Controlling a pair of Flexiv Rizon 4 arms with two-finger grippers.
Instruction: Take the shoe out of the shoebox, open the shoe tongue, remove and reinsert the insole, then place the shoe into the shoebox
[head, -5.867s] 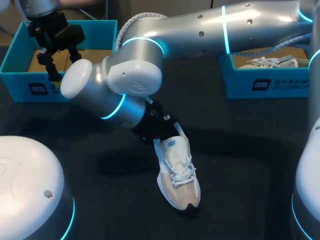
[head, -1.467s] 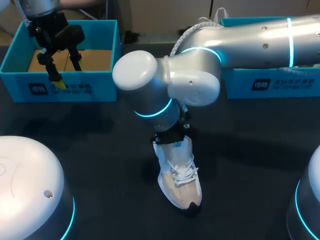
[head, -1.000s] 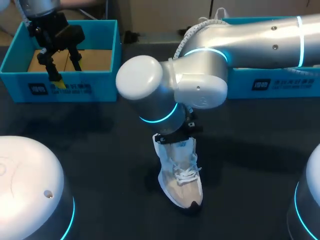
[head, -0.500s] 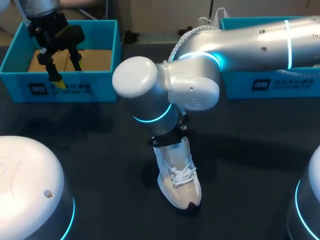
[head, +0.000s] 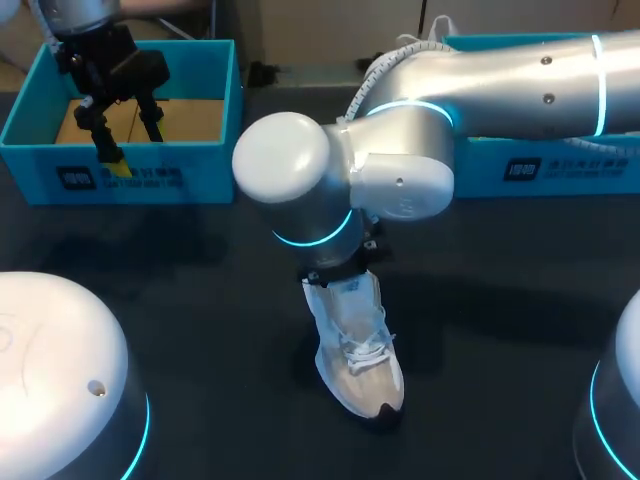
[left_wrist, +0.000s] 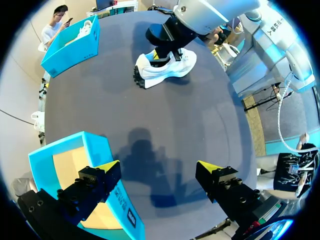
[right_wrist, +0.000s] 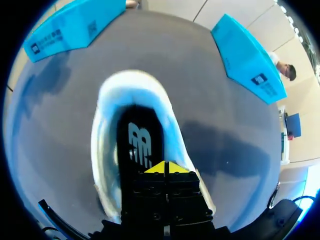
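**Right gripper (right_wrist: 165, 167) sunk into the heel opening of the shoe (head: 358, 350), yellow tips shut together over the insole (right_wrist: 135, 145).**

The shoe is seen standing on its sole in the middle of the dark surface (head: 200, 300), well apart from both shoeboxes. Its long axis is laid from the heel under the right wrist to the toe on the robot's side. The insole in view is stretched out from the closed tips back toward the heel; whether its edge is actually nipped cannot be told. The left gripper (left_wrist: 157, 169) is held wide open and empty above the left shoebox (head: 120, 178), far from the shoe. The insole step is therefore judged to fall to the right arm, with any pull to be taken up and back along that axis.
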